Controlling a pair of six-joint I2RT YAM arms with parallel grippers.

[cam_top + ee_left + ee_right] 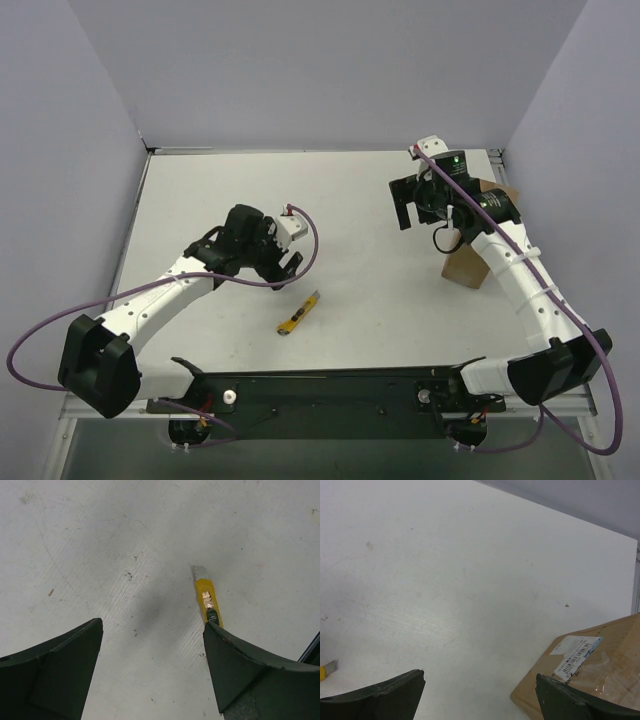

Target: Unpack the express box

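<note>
The express box (462, 266) is a brown cardboard carton at the right of the table, mostly hidden under my right arm. In the right wrist view one face of the box (605, 680) shows at the lower right, with a white barcode label (575, 652) and clear tape. My right gripper (402, 205) hovers left of the box, and the right gripper (480, 675) is open and empty. A yellow-and-black utility knife (299, 313) lies near the table's front. My left gripper (285, 258) hangs above it; the left gripper (153, 624) is open over bare table, with the knife (206, 597) just beyond its right finger.
The white table (330, 200) is walled by grey panels at the back and both sides. A black base rail (330, 385) runs along the near edge. The knife's tip (327, 669) peeks in at the left edge of the right wrist view.
</note>
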